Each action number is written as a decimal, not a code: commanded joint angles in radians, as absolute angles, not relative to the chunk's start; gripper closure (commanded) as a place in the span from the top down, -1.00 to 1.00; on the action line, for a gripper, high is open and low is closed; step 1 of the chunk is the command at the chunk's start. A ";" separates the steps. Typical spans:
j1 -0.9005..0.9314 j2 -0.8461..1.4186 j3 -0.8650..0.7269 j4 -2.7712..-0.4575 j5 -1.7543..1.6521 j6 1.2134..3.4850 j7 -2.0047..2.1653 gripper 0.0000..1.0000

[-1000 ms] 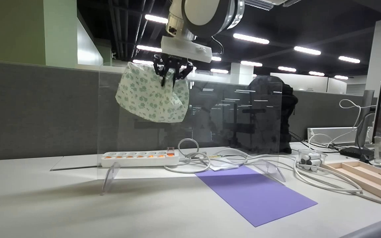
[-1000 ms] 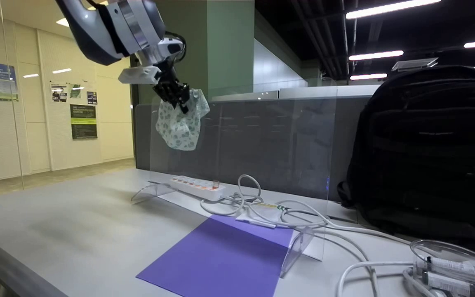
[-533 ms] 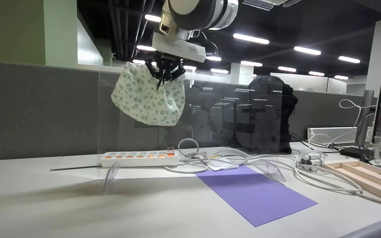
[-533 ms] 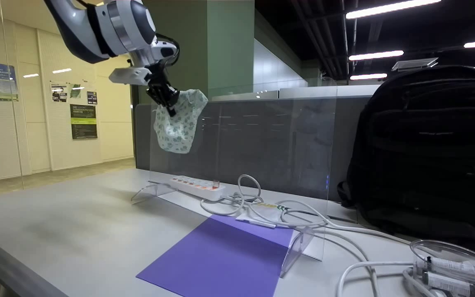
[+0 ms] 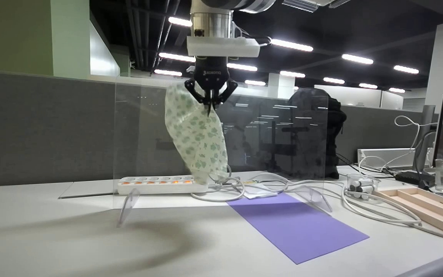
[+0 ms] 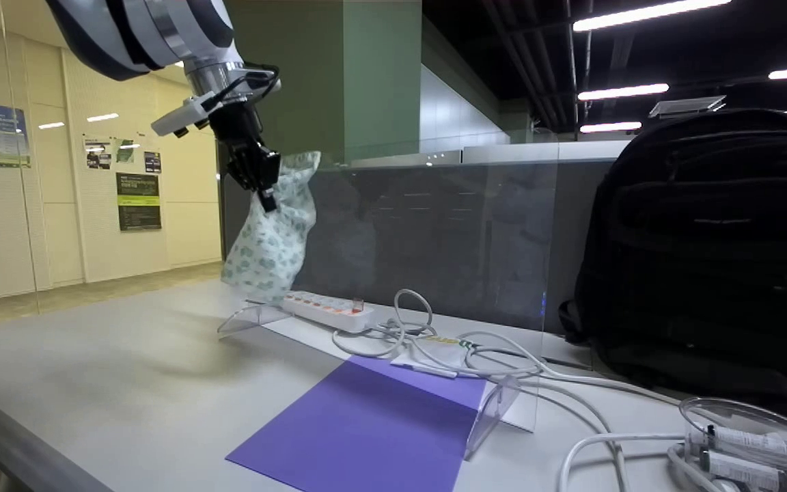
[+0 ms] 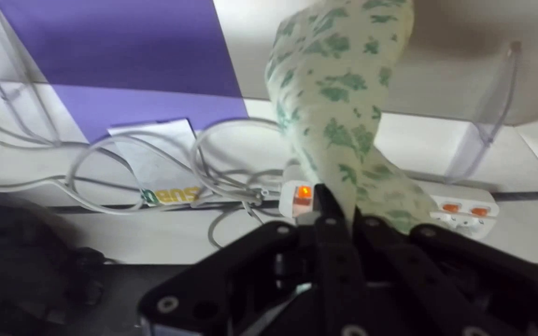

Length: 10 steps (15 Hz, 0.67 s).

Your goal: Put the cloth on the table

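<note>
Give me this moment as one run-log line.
gripper: closed on cloth | cloth: hanging above table | purple sheet: lying on table | placement: not yet done

- White power strip (image 5: 160, 188) with orange switches (image 7: 451, 207), behind a clear upright panel (image 5: 275, 134).
- Purple sheet (image 5: 302, 231) extending under the panel.
- White cables (image 6: 404, 331) looped beside the power strip.
- White packet (image 7: 159, 161) overlapping the sheet.
- Black backpack (image 6: 701, 266) in front of a grey partition (image 5: 44, 130).
- Clear round container (image 6: 688, 434) of labelled cylinders (image 6: 749, 444), near a tan divided tray (image 5: 427, 207).
</note>
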<state>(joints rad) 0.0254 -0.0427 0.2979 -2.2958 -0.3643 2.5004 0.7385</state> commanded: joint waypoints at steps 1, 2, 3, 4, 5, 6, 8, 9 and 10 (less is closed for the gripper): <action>0.070 -0.131 0.242 -2.374 -0.327 2.395 0.748 -0.99; 0.072 -0.141 0.234 -2.385 -0.324 2.386 0.750 -0.99; 0.072 -0.149 0.228 -2.394 -0.324 2.387 0.753 -0.99; 0.071 -0.154 0.224 -2.401 -0.322 2.398 0.756 -0.99; 0.068 -0.158 0.221 -2.405 -0.327 2.406 0.761 -0.99; 0.068 -0.156 0.218 -2.403 -0.321 2.409 0.756 -0.99; 0.069 -0.153 0.212 -2.399 -0.310 2.411 0.746 -0.45; 0.070 -0.152 0.210 -2.398 -0.299 2.414 0.738 -0.31; 0.070 -0.152 0.209 -2.398 -0.298 2.418 0.740 -0.19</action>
